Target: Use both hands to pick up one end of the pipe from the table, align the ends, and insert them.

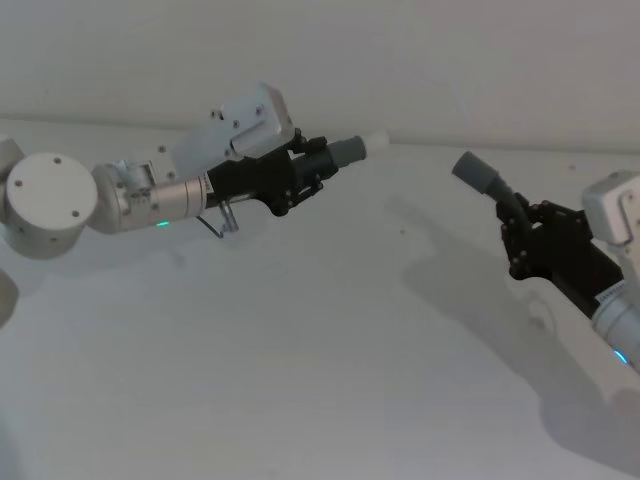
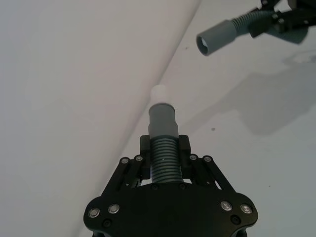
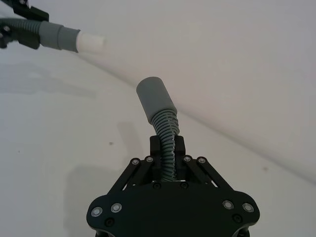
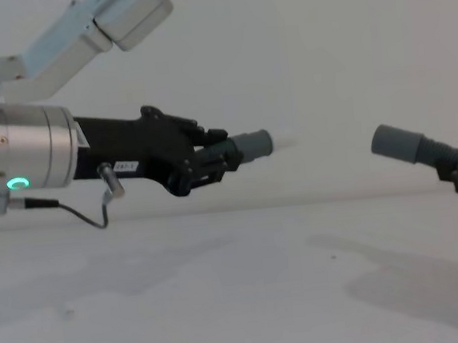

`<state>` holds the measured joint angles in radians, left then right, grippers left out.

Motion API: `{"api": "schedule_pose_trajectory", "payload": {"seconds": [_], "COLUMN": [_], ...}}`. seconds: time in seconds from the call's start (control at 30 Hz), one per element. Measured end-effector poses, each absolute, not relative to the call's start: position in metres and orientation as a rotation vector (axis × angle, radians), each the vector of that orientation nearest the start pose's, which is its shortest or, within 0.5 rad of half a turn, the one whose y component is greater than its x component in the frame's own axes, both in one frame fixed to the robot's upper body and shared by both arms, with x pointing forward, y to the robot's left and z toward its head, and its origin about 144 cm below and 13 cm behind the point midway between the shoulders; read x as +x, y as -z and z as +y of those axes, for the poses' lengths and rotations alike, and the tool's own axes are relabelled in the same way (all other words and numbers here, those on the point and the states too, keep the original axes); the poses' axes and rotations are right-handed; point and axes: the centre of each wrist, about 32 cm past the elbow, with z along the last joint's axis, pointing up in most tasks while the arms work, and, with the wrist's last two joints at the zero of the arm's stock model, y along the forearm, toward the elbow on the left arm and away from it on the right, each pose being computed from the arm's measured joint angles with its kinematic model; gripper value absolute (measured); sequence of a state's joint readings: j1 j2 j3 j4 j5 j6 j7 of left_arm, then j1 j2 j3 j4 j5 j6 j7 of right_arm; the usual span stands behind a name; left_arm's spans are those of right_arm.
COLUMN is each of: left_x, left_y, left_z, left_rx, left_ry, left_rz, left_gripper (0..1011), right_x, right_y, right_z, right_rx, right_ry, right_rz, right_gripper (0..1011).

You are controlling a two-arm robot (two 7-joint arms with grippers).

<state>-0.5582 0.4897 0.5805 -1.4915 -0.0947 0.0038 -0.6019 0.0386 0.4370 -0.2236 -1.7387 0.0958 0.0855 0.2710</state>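
Jaws of both grippers are pressed together on the pipe: the left gripper [image 1: 305, 178] pinches the ribbed part of the left piece [image 1: 348, 152], and the right gripper [image 1: 520, 225] pinches the ribbed part of the right piece [image 1: 478, 175]. Both pieces hang in the air above the table [image 4: 224, 300], touching nothing else, so the picking up looks done. What is left, as I judge it, is the aligning and the inserting. The two ends point roughly toward each other but they are well apart, and in the head view they are not on one line: the right end tilts upward and sits somewhat lower. The left piece shows a smooth left cuff [image 2: 163, 121] that sticks out past the fingers and ends in a narrower pale tip [image 2: 160, 94]. The right piece has a wider right cuff [image 3: 154, 98] with a dark open mouth, and its ribbed hose bends a little between the cuff and the fingers.
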Motion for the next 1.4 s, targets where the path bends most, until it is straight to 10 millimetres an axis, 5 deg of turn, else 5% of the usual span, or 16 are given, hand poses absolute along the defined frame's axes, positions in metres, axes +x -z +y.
{"api": "schedule_pose_trajectory", "payload": {"seconds": [0.43,1.4], "left_x": [0.558,0.566], "left_y": [-1.291,-1.275], "left_z": [0.228,0.219], "left_rx": [0.381,0.321], "left_ry": [-0.454,-0.403], "left_rz": [-0.711,-0.76], "left_gripper": [320,320], "right_x": [0.453,0.467], "right_y": [-1.194,-1.204], "right_z": [-0.284,-0.285], "right_rx": [-0.212,-0.246], "right_ry": [1.036,0.881], "right_rz": [-0.464,-0.525], "right_gripper": [149,147]}}
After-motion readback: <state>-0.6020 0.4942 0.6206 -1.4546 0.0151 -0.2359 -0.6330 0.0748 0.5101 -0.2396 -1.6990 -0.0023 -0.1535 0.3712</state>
